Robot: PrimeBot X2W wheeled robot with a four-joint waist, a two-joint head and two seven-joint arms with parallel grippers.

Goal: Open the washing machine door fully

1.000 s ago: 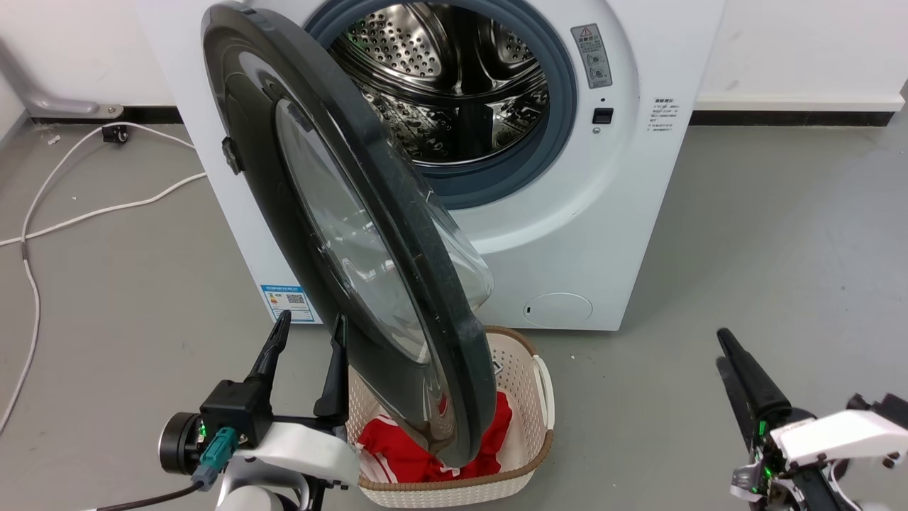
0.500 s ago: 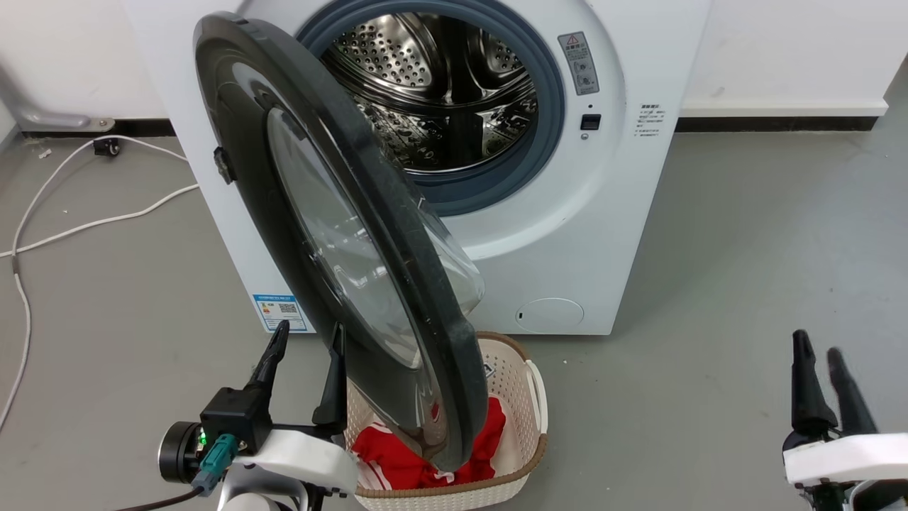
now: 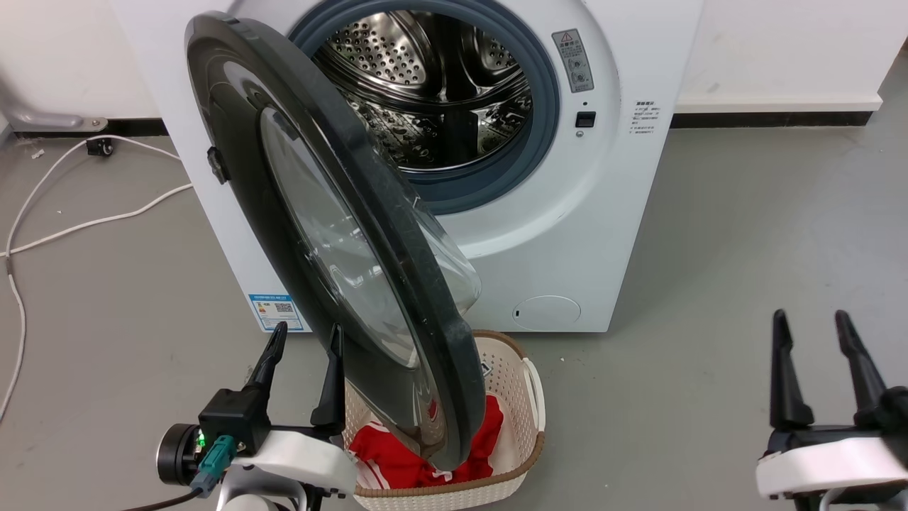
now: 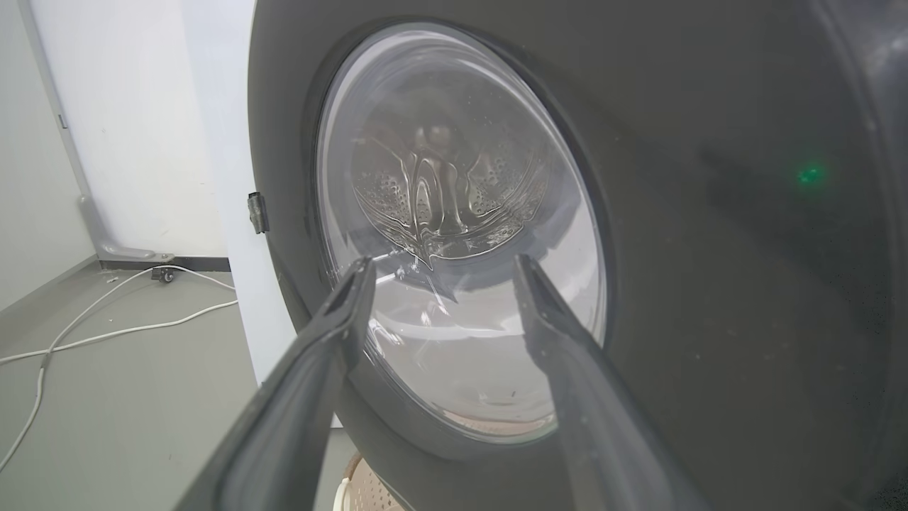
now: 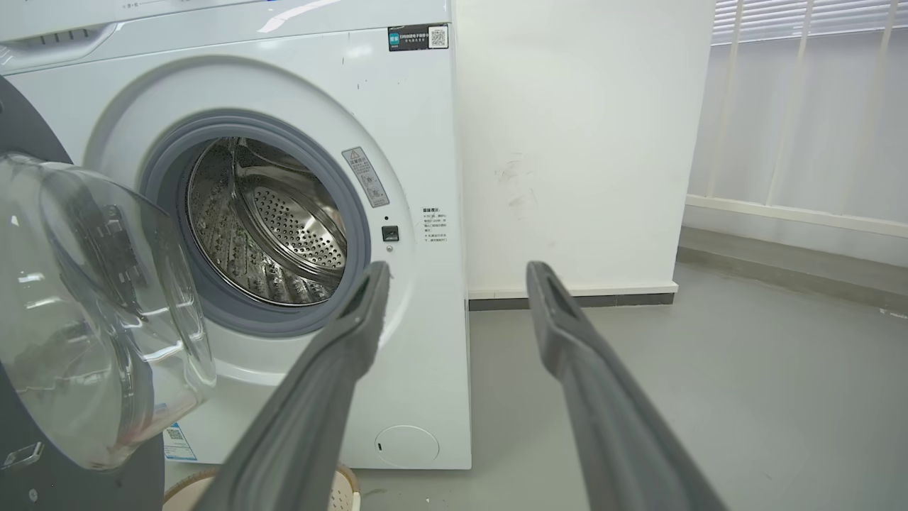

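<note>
- Washing machine (image 3: 589,234): white, upper centre of the head view, drum mouth uncovered.
- Door (image 3: 234,142): black, with a clear bulging window (image 3: 333,241). It is swung partly out and runs from upper left to lower centre, its lower edge over the basket.
- Basket (image 3: 514,383): cream, lower centre, on the floor before the machine, red cloth (image 3: 390,454) inside.
- My left gripper (image 3: 308,328): lower left, fingers spread, holding nothing, aimed at the door's outer face. The inner finger is just beside the door's lower rim; I cannot tell whether it touches.
- My right gripper (image 3: 811,317): lower right, fingers spread, empty, well apart from the door.
- White cable (image 3: 92,223): left edge, on the floor.
</note>
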